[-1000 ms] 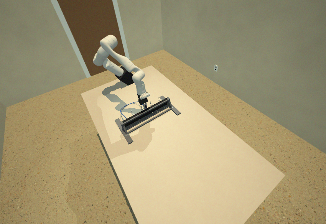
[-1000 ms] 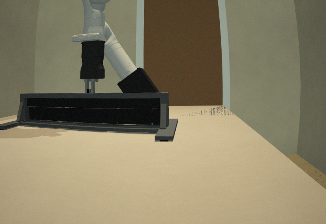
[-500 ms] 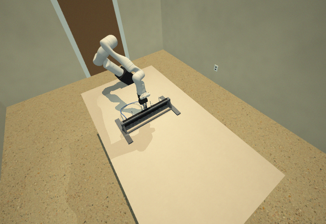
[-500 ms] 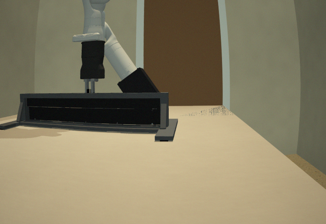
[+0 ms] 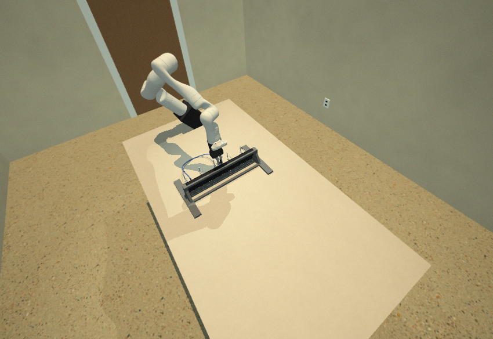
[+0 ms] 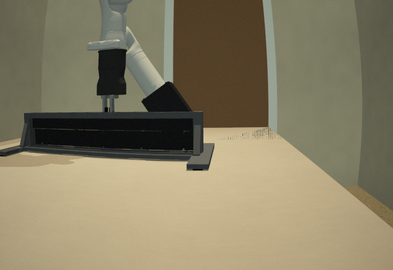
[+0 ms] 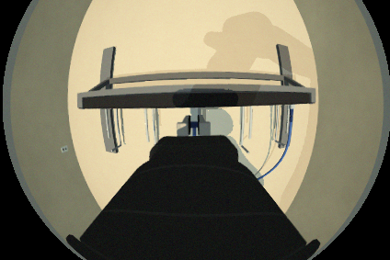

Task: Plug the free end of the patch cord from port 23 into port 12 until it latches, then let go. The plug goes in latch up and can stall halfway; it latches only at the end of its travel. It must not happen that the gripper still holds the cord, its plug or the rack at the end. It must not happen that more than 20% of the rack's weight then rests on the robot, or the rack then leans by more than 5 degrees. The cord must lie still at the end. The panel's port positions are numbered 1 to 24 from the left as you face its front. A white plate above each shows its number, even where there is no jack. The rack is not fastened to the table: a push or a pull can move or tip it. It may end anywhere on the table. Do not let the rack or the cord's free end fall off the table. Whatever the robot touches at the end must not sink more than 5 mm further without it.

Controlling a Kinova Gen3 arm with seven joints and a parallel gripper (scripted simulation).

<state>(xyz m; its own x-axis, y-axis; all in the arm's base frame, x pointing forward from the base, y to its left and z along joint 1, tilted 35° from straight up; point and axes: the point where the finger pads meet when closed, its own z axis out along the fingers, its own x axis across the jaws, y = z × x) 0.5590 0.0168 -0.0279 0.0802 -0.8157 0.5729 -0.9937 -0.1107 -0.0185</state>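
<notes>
While my gripper (image 6: 109, 107) stands clamped on the plug (image 7: 194, 126) at the rack's (image 6: 111, 115) robot side, about mid-panel, I judge pickup done; full seating, latching and release remain, and I cannot see the port.

Port numbers (image 6: 98, 130) too small

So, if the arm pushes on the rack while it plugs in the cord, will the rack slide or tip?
Probably slide before it tips: the rack rests on two long flat feet, which look stable. A push high on its top bar would tip it more easily. The blue cord droops in loops behind it, so it looks floppy and should hardly resist. The fingers grip the plug near that bar.
</notes>
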